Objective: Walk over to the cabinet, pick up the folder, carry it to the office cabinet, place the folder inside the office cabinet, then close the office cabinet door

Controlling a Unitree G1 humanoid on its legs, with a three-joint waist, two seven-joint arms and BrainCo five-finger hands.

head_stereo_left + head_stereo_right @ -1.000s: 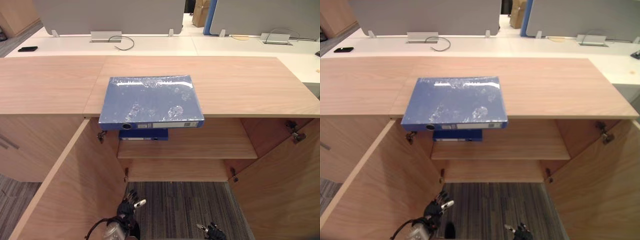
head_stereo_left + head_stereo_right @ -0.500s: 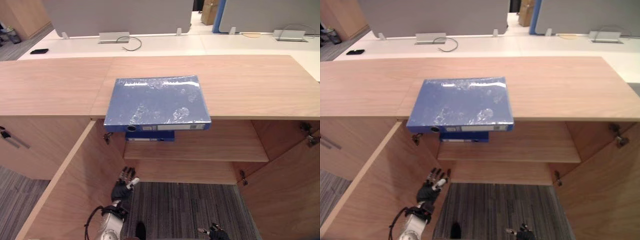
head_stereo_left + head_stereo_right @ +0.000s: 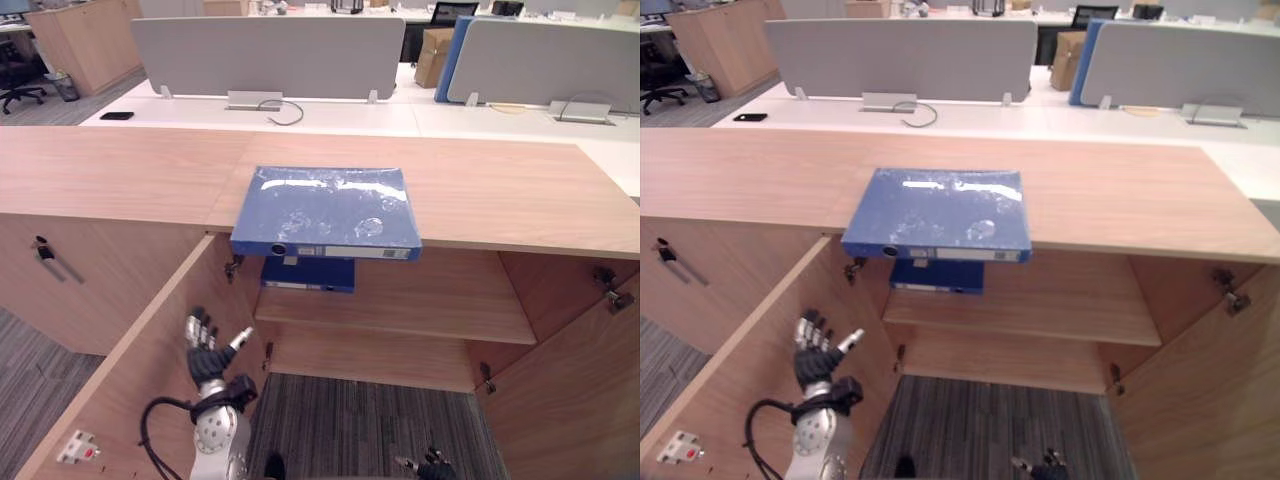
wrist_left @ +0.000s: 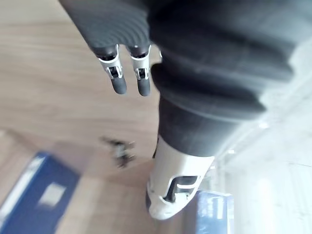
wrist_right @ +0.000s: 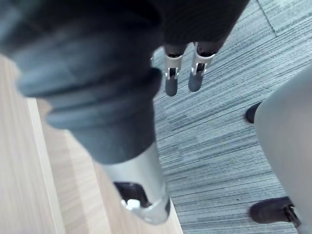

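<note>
Blue folder inside open cabinet

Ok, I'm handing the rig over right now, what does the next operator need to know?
Left hand: open, empty, fingers spread, up beside the open left door.
Right hand: open, empty, low over the carpet.
Folder: flat on the cabinet top, spine overhanging the front edge, untouched; a second folder lies on the shelf below.
Done: standing at the cabinet. Left: grasp folder, carry, place inside, close door.
</note>
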